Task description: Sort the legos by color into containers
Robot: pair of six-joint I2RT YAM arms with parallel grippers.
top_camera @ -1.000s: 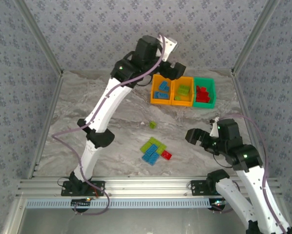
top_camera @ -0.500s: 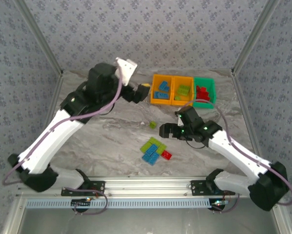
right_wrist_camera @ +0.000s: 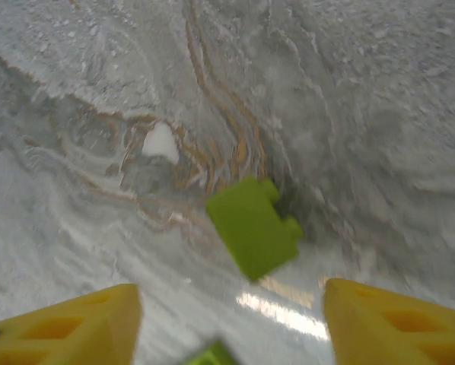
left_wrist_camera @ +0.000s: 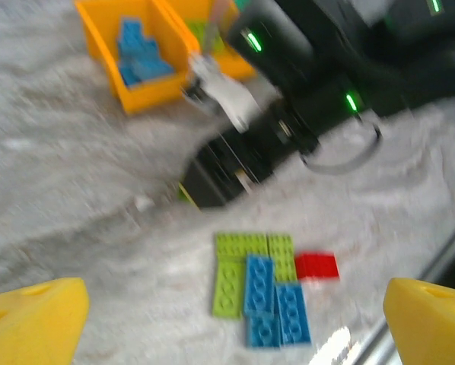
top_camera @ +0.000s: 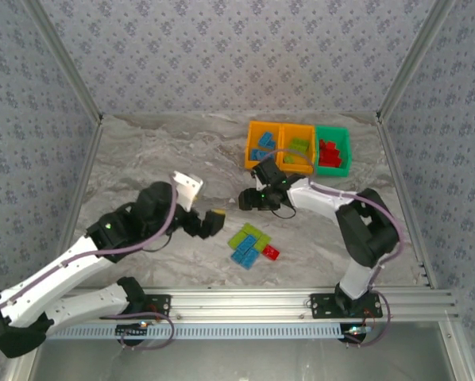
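Observation:
A lone lime green lego [right_wrist_camera: 254,226] lies on the marble table just ahead of my right gripper [right_wrist_camera: 231,323]. The yellow fingers stand apart on either side of it and do not touch it. From above, the right gripper [top_camera: 249,202] hovers low over that spot, in front of the bins. My left gripper [top_camera: 208,224] is open and holds nothing. It hangs left of a flat pile of green, blue and red legos [top_camera: 252,242], which also lies ahead of its wide-spread fingers [left_wrist_camera: 30,319]. The containers stand in a row: an orange bin [top_camera: 263,145] with blue legos, an orange bin [top_camera: 298,148] with green ones, and a green bin [top_camera: 333,151] with red ones.
The right arm's elbow [top_camera: 372,230] rises right of the pile. Patterned walls close in the table's back and sides. An aluminium rail [top_camera: 237,302] runs along the near edge. Bare marble [top_camera: 166,159] stretches left of the bins.
My left arm swung from the bins down to the near left, beside the pile. My right arm stretched out from the near right to the lone green lego.

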